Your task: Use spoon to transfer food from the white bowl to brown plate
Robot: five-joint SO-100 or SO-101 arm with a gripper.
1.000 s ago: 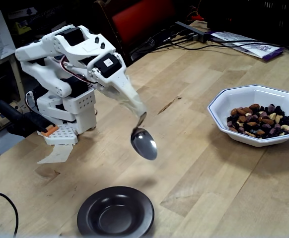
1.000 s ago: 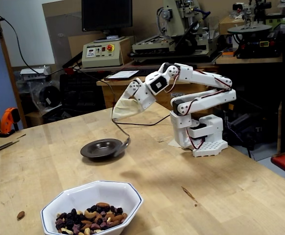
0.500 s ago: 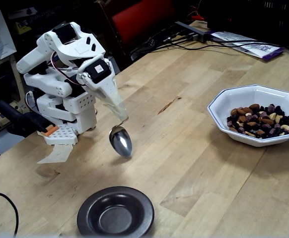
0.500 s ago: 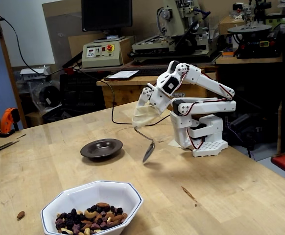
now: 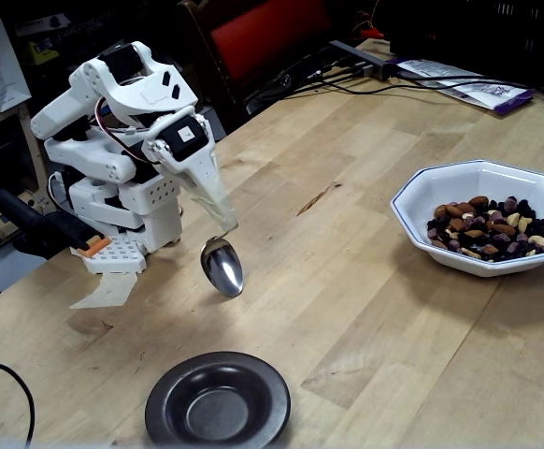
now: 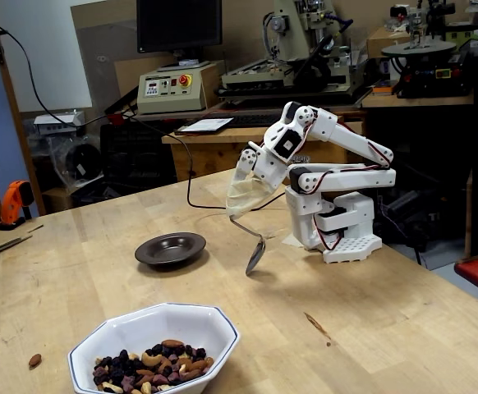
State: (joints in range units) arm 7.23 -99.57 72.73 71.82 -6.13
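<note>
My gripper (image 5: 218,217) (image 6: 237,207) is shut on the handle of the spoon (image 5: 222,267) (image 6: 255,256). The silver spoon hangs bowl-down just above the wooden table, close in front of the arm's base, and it looks empty. In both fixed views the brown plate (image 5: 218,402) (image 6: 171,248) lies empty on the table, apart from the spoon. The white bowl (image 5: 485,215) (image 6: 155,341) holds the food (image 5: 492,227) (image 6: 150,375), a heap of almonds, pale nuts and dark dried fruit, well away from the gripper.
The white arm base (image 5: 127,210) (image 6: 337,222) stands at the table's edge. A lone almond (image 6: 34,359) lies on the wood near the bowl. A dark scar (image 5: 317,198) marks the tabletop. Cables and papers (image 5: 468,89) lie at the far edge.
The arm has drawn back toward its base, carrying the spoon away from beside the brown plate and lowering it nearer the table. In the last half second it shifted only slightly.
</note>
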